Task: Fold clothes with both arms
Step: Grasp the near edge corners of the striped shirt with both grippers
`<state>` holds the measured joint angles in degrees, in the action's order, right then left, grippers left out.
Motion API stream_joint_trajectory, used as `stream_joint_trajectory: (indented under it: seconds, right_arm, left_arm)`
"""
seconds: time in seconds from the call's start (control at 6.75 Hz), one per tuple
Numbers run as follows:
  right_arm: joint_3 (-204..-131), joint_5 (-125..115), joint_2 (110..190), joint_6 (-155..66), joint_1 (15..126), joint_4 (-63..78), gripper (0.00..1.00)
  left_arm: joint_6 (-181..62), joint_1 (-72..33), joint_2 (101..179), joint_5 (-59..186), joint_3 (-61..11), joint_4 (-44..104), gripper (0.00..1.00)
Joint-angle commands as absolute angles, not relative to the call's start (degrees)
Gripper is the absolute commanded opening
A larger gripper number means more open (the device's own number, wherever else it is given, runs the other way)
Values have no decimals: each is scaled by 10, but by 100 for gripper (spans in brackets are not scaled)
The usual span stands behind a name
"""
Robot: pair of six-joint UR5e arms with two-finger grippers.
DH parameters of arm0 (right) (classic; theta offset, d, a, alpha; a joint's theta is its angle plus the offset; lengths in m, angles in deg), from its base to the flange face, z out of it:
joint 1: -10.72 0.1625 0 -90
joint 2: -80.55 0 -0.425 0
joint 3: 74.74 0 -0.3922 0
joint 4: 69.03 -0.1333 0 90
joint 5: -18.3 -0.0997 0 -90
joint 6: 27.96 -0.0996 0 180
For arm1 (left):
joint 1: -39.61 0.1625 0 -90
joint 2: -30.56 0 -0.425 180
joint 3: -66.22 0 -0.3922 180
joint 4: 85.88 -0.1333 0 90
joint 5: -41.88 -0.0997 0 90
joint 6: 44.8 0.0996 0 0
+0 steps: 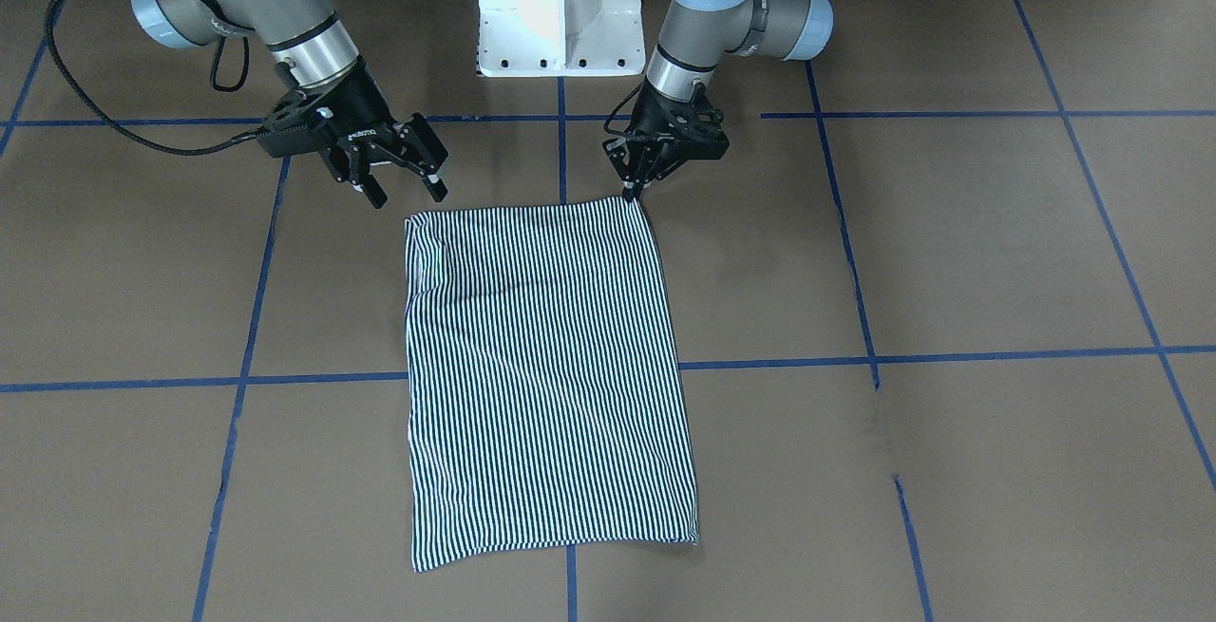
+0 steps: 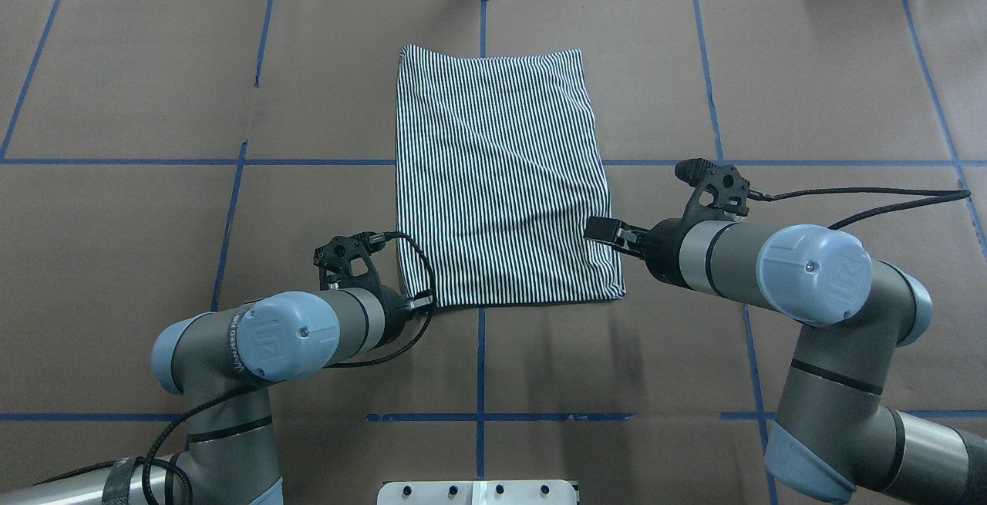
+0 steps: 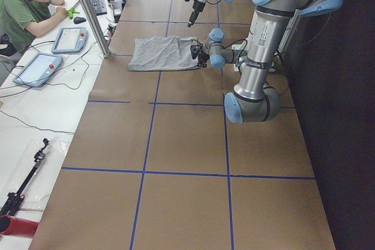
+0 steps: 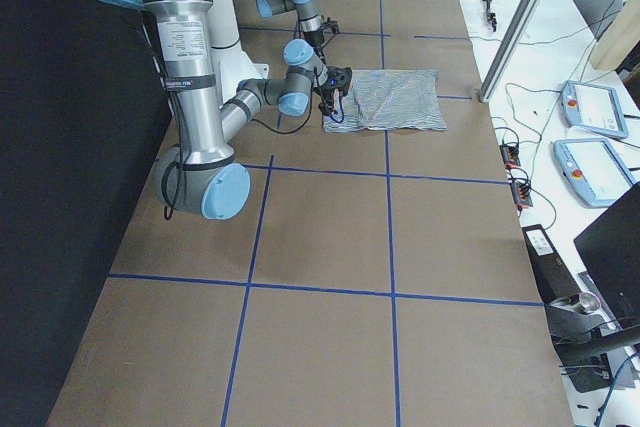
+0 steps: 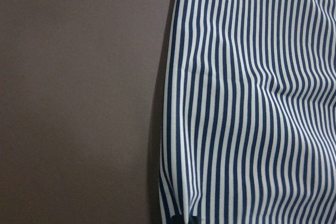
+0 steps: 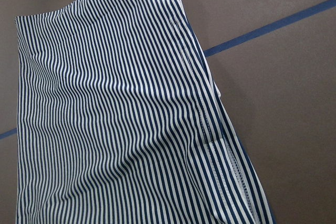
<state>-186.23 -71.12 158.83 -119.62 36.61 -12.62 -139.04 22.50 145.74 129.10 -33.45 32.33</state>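
Note:
The striped polo shirt [image 1: 546, 366] lies folded into a flat rectangle in the middle of the table [image 2: 116, 89]; collar, buttons and logo are hidden. My left gripper [image 1: 630, 191] is down at the shirt's near corner on my left side, jaws pinched together on the cloth edge; it also shows in the overhead view [image 2: 422, 303]. The left wrist view shows the shirt's edge [image 5: 252, 103] very close. My right gripper [image 1: 407, 195] is open and empty, raised just above the shirt's near corner on my right side [image 2: 601, 227]. The right wrist view shows the cloth and the taped table around it.
The white pedestal base [image 1: 560, 14] stands behind the shirt's near edge. Blue tape lines [image 1: 950, 356] cross the brown table cover. An operator [image 3: 23, 4], teach pendants [image 3: 38, 68] and a metal post [image 3: 88, 10] are along the far side.

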Motion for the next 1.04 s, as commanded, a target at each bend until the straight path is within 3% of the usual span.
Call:
stream_joint_trajectory:
  seconds: [0.0,0.3,0.44,0.89]
  right_arm:
    - [-1862,-650,1542,-1260,336,-42,100]
    - [-1858,-644,1458,-1348,323,124,98]
    - [-1841,-645,1459,-1386,322,124,87]
    - [-1751,-644,1433,-1397,319,124,82]
  left_arm:
    - [-1389,225,1458,1292,-340,323,0]
    - [-1390,225,1460,1292,-342,323,0]
    - [-1390,225,1460,1292,-342,324,0]
    - [-1390,225,1461,1292,-343,325,0]
